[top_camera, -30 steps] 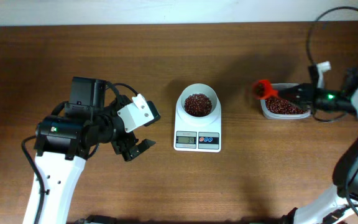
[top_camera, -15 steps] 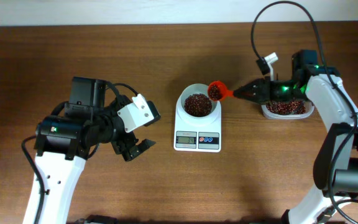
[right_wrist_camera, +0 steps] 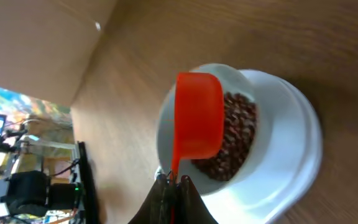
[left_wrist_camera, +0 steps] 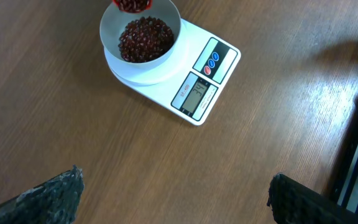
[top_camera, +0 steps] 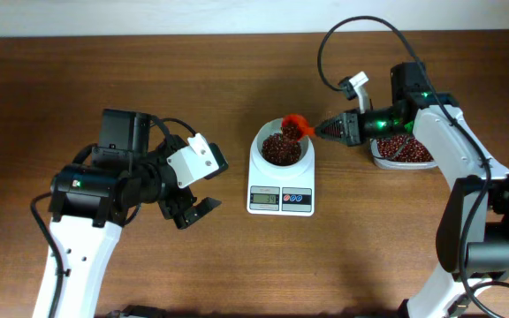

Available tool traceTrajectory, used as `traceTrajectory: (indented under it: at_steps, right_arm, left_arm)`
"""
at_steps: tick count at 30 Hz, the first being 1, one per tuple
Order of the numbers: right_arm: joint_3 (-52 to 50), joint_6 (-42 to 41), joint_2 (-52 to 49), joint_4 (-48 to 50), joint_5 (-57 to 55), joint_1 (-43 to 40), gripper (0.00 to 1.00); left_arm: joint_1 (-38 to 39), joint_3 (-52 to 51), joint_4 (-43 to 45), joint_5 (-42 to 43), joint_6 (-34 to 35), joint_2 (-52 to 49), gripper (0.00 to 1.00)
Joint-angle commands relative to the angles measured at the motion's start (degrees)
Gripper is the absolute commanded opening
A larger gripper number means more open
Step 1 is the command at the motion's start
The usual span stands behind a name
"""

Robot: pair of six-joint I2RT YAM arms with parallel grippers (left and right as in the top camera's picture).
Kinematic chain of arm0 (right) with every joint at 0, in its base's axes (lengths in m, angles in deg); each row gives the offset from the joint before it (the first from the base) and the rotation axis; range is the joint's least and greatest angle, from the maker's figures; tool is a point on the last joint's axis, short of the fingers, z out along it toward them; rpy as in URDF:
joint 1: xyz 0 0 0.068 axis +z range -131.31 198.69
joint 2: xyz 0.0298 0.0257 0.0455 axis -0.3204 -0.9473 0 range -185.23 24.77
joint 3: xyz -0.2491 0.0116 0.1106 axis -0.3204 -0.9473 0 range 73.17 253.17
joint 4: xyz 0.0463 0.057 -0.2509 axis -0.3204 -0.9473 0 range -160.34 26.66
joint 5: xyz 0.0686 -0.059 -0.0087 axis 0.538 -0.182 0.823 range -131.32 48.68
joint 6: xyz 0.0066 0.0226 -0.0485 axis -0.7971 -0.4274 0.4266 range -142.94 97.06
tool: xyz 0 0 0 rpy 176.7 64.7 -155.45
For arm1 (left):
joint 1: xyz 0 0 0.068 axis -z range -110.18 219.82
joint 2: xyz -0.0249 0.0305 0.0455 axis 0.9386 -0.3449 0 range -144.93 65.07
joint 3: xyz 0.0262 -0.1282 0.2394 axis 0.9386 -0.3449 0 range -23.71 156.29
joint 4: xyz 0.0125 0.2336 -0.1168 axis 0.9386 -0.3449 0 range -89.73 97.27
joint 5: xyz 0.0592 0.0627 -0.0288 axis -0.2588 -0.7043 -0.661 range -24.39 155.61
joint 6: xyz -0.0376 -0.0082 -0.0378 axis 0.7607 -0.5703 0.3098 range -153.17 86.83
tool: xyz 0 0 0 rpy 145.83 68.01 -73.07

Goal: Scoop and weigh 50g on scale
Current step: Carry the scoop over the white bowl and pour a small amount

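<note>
The scale (top_camera: pixel 280 200) stood in the middle of the table (top_camera: pixel 148 79). Its bowl (left_wrist_camera: pixel 109 26) held a heap of beans (top_camera: pixel 278 150). An orange scoop (top_camera: pixel 294 129) hung tipped over the far right edge of the bowl, with beans in it. Whether any were falling from it could not be made out. The right gripper (top_camera: pixel 323 130) was clamped tight on the scoop's handle, reaching in from the right. Just beyond it, to the right of the scale, sat a clear tub (top_camera: pixel 402 161) with more beans inside. The left gripper (top_camera: pixel 203 187) hovered to the left of the scale, its fingers spread wide and grasping nothing. The scale's display read 34.
</note>
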Motion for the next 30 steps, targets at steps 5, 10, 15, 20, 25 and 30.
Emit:
traceTrajectory:
  at_steps: [5, 10, 15, 20, 25, 30]
  right_arm:
    - [-0.28, 1.38, -0.39, 0.59, 3.67, 0.48, 0.04]
    - [-0.28, -5.29, -0.39, 1.42, -2.23, 0.48, 0.04]
    - [-0.28, -3.54, -0.39, -0.02, -3.76, 0.70, 0.04]
    - [-0.28, -3.56, -0.39, 0.42, -0.98, 0.83, 0.04]
    - [-0.28, -3.58, -0.39, 0.42, -0.81, 0.83, 0.04]
    - [-0.28, -3.69, -0.39, 0.55, 3.43, 0.83, 0.04]
  left_arm:
    - [-0.24, 0.76, 0.04, 0.39, -0.28, 0.24, 0.99]
    - [-0.24, 0.76, 0.04, 0.39, -0.28, 0.24, 0.99]
    - [-0.24, 0.76, 0.04, 0.39, -0.28, 0.24, 0.99]
    - [-0.24, 0.76, 0.04, 0.39, -0.28, 0.24, 0.99]
    - [-0.24, 0.76, 0.04, 0.39, -0.26, 0.24, 0.99]
    - [-0.24, 0.76, 0.04, 0.39, -0.28, 0.24, 0.99]
